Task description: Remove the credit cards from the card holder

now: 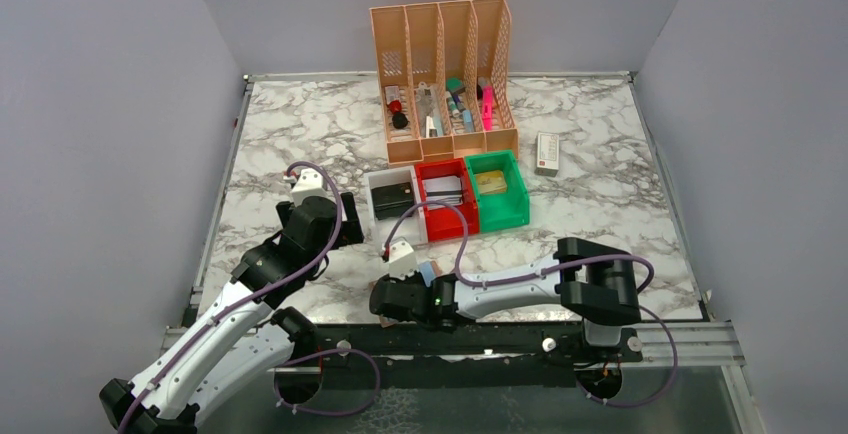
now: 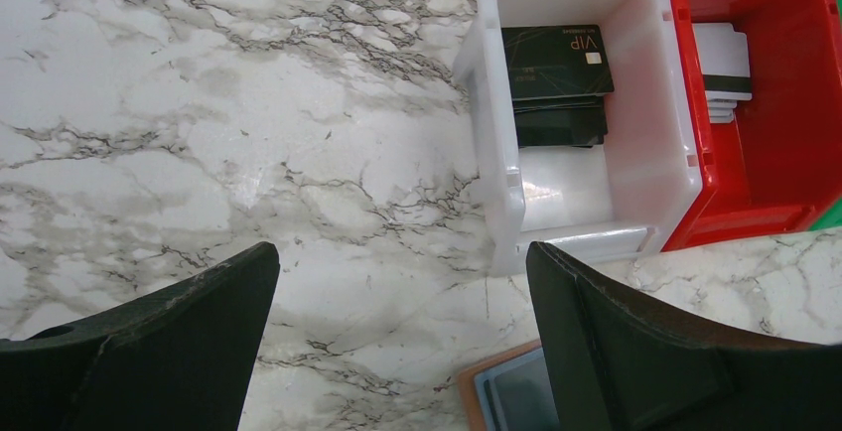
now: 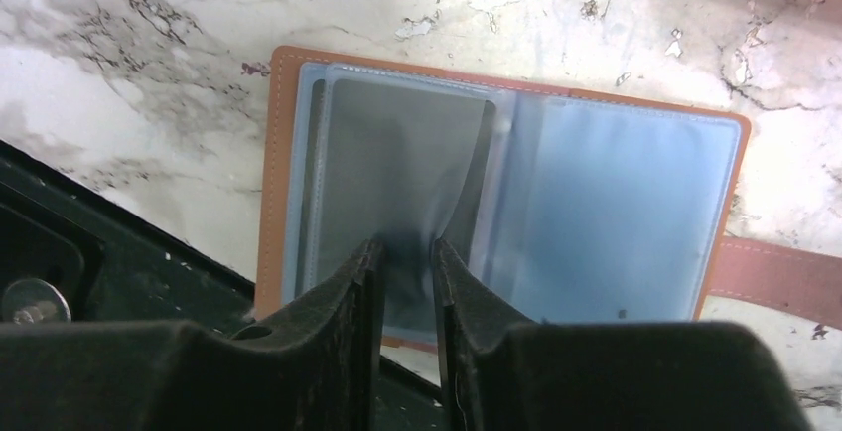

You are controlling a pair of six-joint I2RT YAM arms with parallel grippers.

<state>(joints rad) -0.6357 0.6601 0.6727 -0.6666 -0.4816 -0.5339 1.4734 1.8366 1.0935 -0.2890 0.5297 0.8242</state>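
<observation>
Where the marble table [image 3: 119, 73] meets its near edge, the tan card holder [image 3: 272, 203] lies opened flat, a dark credit card [image 3: 397, 173] in its clear left sleeve. The right gripper [image 3: 407, 252] is narrowed onto that sleeve's lower edge; whether it truly grips cannot be told. The left gripper [image 2: 402, 252] hangs spread wide beside the white bin [image 2: 571, 193], whose top black card [image 2: 556, 59] reads "VIP"; the red bin [image 2: 784, 153] holds white striped cards [image 2: 723, 64].

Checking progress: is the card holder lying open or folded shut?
Open: the card holder lies spread flat, both clear pockets facing up, strap unfastened.
</observation>
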